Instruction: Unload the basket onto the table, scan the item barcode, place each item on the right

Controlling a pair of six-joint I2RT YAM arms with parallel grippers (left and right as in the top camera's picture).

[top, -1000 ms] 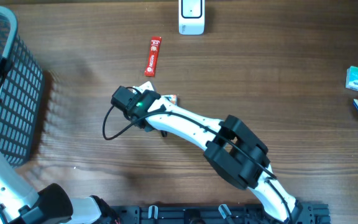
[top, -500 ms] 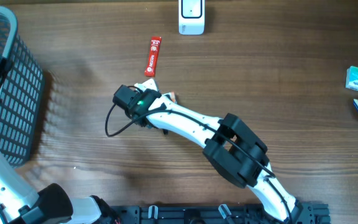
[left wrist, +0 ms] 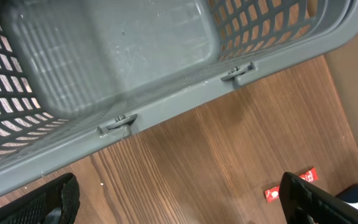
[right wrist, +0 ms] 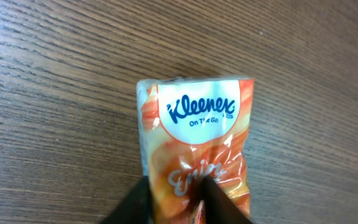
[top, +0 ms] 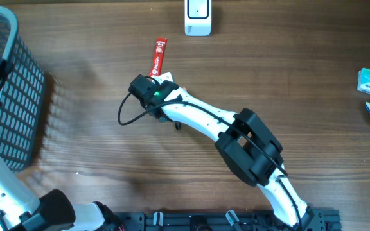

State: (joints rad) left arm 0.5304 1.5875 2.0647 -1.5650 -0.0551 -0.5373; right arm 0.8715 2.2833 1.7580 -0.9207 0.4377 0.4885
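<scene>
Overhead, we see the basket (top: 18,109) cut by the left edge and the scanner (top: 198,24) by the top. In the right wrist view the Kleenex pack (right wrist: 194,124) runs off the bottom, blurred there.

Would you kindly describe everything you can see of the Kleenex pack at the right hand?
The Kleenex pack is a small soft packet in glossy film, orange and white, with a white oval bearing the blue Kleenex logo and "On The Go". It points away from the camera over the wooden table; its near end is pinched in the right hand, the film creased there. No barcode shows on this face. Whether it touches the table I cannot tell.
</scene>
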